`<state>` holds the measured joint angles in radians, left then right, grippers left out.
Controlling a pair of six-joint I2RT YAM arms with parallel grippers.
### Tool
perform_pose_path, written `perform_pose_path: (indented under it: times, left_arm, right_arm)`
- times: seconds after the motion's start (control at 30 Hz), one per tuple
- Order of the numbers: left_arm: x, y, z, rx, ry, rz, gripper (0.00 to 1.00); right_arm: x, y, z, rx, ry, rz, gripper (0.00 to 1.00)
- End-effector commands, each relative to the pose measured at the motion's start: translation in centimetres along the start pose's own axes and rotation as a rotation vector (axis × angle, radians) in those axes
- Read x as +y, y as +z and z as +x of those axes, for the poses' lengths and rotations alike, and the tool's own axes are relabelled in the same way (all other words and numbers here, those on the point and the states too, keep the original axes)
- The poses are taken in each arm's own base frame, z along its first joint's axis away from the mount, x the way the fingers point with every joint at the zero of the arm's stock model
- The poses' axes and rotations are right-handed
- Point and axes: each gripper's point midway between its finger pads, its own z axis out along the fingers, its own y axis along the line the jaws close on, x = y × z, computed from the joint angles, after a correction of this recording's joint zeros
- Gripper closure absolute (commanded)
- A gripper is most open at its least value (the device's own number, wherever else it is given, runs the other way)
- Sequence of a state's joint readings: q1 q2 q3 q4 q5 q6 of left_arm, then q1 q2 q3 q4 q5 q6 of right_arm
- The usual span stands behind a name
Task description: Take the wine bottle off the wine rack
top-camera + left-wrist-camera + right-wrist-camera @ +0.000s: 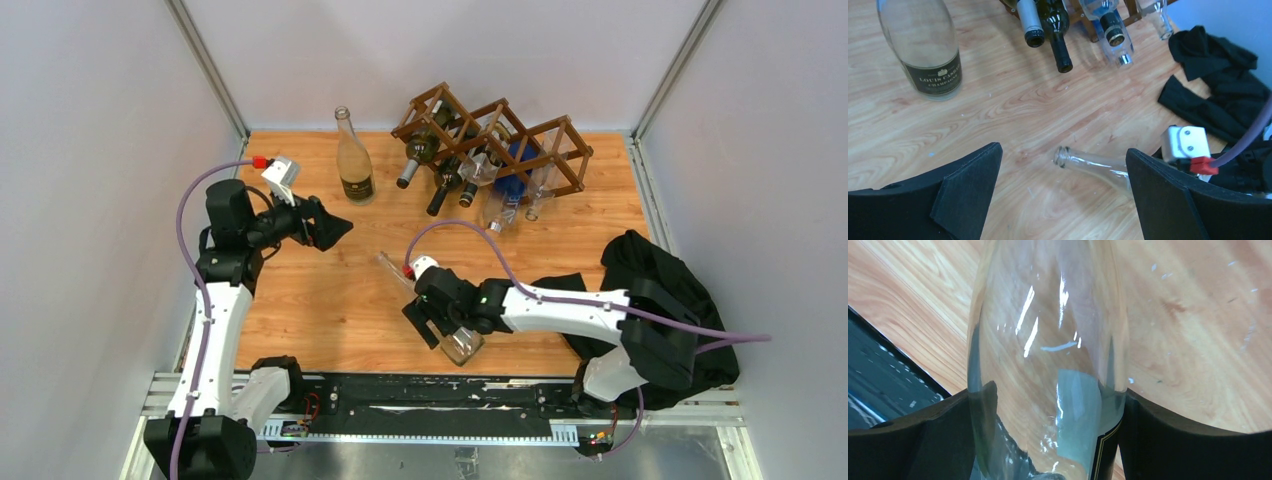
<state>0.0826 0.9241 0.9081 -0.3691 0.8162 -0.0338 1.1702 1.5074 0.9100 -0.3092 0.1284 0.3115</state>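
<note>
On my overhead feed the right gripper (447, 335) is down at the near middle of the table (320, 300), and its wrist camera shows both fingers (923, 440) pressed against the sides of the clear wine bottle (1048, 315), so I read it as gripping the body. That bottle lies on its side on the wood, well apart from the wine rack (503, 106), with its neck pointing toward the back left. The rack stands at the back edge with several other bottles (425, 150) in its cells, necks toward me. My left gripper (328, 226) hangs over the left half of the table with its fingers spread wide and nothing between them. A labelled champagne bottle (353, 160) stands upright just left of the rack, and a black cloth (660, 270) is heaped at the right side.
</note>
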Motion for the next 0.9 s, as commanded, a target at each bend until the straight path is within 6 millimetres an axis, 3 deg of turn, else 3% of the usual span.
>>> perform_pose_path:
  times: [0.0, 0.17, 0.47, 0.87]
  left_arm:
    - [-0.1, 0.3, -1.5, -0.078, -0.115, -0.009, 0.0]
    - [-0.7, 0.5, -1.3, -0.092, -0.183, 0.023, 0.0]
    - [-0.9, 1.3, 1.1, -0.08, -0.32, 0.068, 0.01]
    - [-0.5, 2.6, -0.5, -0.107, -0.378, 0.092, 0.09]
  right_arm:
    - [-0.5, -4.4, -8.8, -0.317, 0.14, 0.004, 1.0]
    - [0.4, -7.1, -13.2, -0.423, 0.157, -0.039, 1.0]
    - [2.8, -9.9, -18.7, -0.549, 0.168, -0.151, 1.0]
    - [5.6, -10.2, -22.3, -0.596, 0.153, -0.242, 1.0]
